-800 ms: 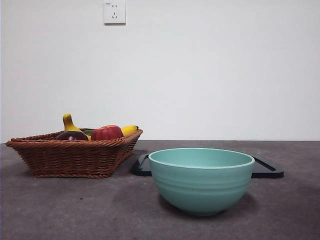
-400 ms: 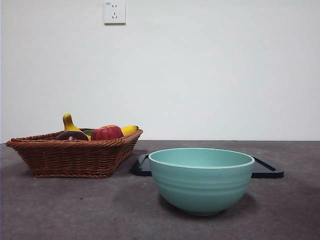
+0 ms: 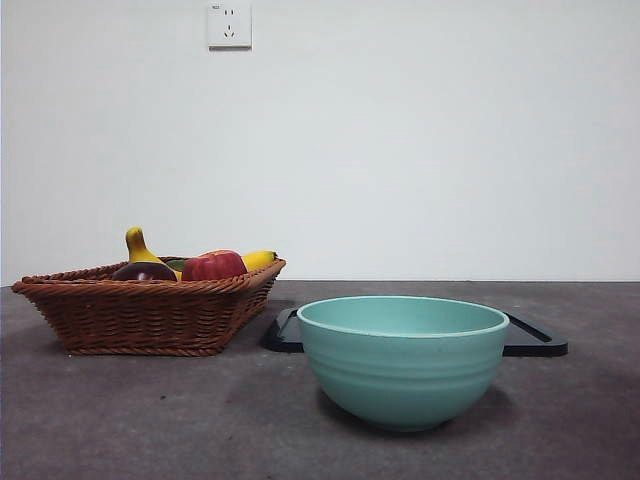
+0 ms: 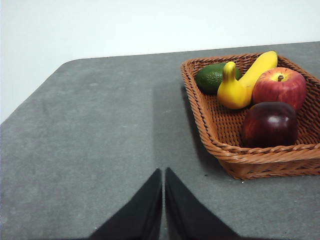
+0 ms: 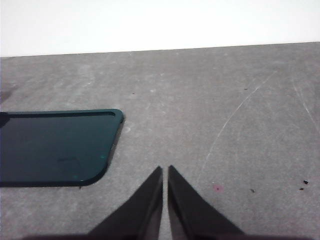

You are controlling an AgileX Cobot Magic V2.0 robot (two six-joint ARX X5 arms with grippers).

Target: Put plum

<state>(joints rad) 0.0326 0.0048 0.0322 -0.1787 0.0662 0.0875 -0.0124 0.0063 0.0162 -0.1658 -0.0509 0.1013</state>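
A: What is seen nearest in the front view?

B: A light green bowl [image 3: 403, 358] is seen nearest, standing upright on the grey table [image 3: 150, 420]. Just behind it a flat dark tray [image 3: 535, 340] is laid on the table; its ends are seen on both sides of the bowl. To the left, a little farther back, a brown woven basket [image 3: 140, 315] is placed. On the white wall behind, a socket [image 3: 229, 24] is mounted.

A: Where is the plum found?

B: The plum [image 4: 270, 124] is found inside the basket [image 4: 235, 160], at the corner nearest to the left wrist camera, close to the woven rim. A red apple [image 4: 280, 86] is touched by it on the far side. Beside the apple a yellow banana [image 4: 245, 80] is laid, and behind the banana a green avocado [image 4: 212, 77] is seen at the far corner. In the front view only the top of the plum [image 3: 144, 271] is shown above the rim.

A: How are the grippers held?

B: The left gripper [image 4: 163, 200] is held above the bare table, well apart from the basket, with its jaws pressed together and nothing between them. The right gripper [image 5: 165, 197] is also closed on nothing, near a corner of the tray [image 5: 55, 147]. Neither arm is seen in the front view.
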